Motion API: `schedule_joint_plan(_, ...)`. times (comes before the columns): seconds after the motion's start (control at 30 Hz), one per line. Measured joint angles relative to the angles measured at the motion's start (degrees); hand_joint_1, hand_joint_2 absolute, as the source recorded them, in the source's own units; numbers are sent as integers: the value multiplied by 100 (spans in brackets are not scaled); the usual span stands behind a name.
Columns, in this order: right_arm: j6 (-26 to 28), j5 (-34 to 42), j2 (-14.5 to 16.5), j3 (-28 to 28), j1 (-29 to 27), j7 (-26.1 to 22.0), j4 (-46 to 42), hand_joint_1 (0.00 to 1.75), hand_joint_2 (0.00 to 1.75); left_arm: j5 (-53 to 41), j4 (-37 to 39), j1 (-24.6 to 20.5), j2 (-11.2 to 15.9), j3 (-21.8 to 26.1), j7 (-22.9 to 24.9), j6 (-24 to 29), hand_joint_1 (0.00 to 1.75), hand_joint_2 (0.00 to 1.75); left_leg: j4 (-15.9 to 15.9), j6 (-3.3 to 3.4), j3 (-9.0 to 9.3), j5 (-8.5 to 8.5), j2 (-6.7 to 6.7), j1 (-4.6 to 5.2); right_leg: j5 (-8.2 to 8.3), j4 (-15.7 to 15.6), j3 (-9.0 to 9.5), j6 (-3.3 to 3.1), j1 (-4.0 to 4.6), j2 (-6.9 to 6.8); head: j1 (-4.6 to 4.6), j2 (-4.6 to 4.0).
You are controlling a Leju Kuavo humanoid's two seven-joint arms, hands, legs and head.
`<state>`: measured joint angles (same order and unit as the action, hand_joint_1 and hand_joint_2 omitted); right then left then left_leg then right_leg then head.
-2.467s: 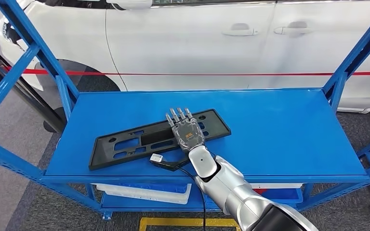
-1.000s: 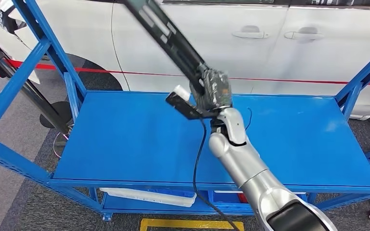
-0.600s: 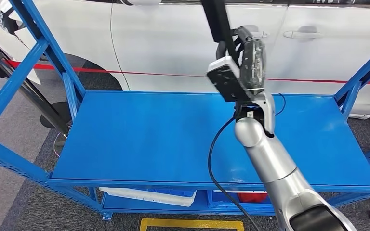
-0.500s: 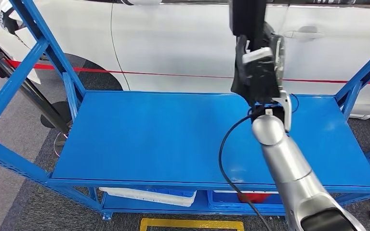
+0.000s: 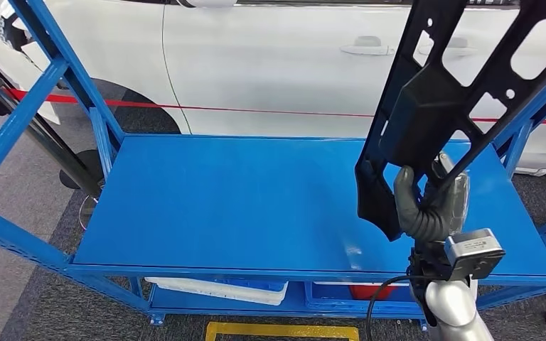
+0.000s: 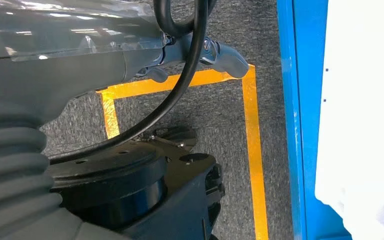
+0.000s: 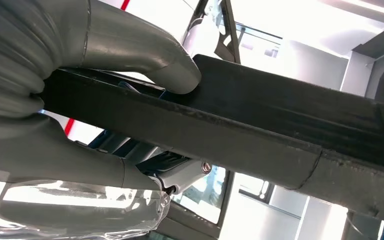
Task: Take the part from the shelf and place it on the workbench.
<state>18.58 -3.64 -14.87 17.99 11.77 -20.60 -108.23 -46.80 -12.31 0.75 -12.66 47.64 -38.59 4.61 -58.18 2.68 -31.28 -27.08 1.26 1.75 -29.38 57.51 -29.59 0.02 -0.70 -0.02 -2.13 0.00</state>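
Observation:
The part point(image 5: 434, 106) is a long black plastic panel with cut-outs. It stands nearly upright in the air over the right end of the blue shelf point(image 5: 242, 199), its top running out of the head view. My right hand point(image 5: 426, 206) grips its lower end from below. In the right wrist view the thumb point(image 7: 145, 45) presses on the part's dark edge point(image 7: 255, 125) and the fingers wrap under it. My left hand point(image 6: 80, 70) hangs by my side above the floor with its fingers stretched out and nothing in them.
A white car point(image 5: 256, 57) stands close behind the shelf. Blue uprights point(image 5: 50, 78) frame both ends. A white tray point(image 5: 213, 288) lies on the lower level. A yellow floor marking point(image 5: 284, 330) runs in front, also in the left wrist view point(image 6: 252, 150).
My right hand picked the part up off the shelf top, swung it up and to the right, then drew back toward me. The part now stands upright at the right.

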Motion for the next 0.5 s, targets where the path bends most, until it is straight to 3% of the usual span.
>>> schedule_joint_plan(0.33,-89,-8,-66,3,-401,-69,-204,175,175,1,0,-7,0,205,310,64,0,175,1,-1,6,1,-2,-8,0,2,7,0,6,1,2,0)
schedule_joint_plan(0.5,-92,-194,-66,133,-632,-330,-274,175,175,-150,0,-16,0,256,750,535,0,175,1,-1,3,1,-2,-8,0,2,6,0,6,1,1,0)
